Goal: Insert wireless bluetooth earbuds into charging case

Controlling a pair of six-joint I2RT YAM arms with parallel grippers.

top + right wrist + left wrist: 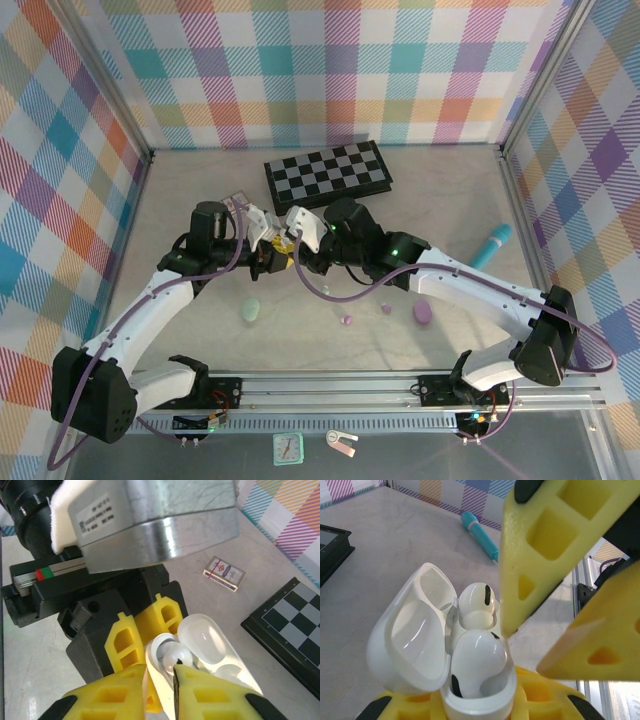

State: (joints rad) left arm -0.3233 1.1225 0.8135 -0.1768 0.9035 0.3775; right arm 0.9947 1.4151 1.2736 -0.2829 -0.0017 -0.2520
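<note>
Over the charging case point(410, 645) pinched in the left gripper point(475, 706), we judged the barely parted right gripper point(174, 675) should seat the earbud point(178, 656) squarely.

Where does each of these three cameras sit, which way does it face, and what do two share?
Top external: above and behind, looking down on the table; left arm, right arm.
Left wrist: faces the open case in the left gripper; right gripper opposite.
Right wrist: looks past its own fingers at that case.
Shared: wrist views both see the case.
</note>
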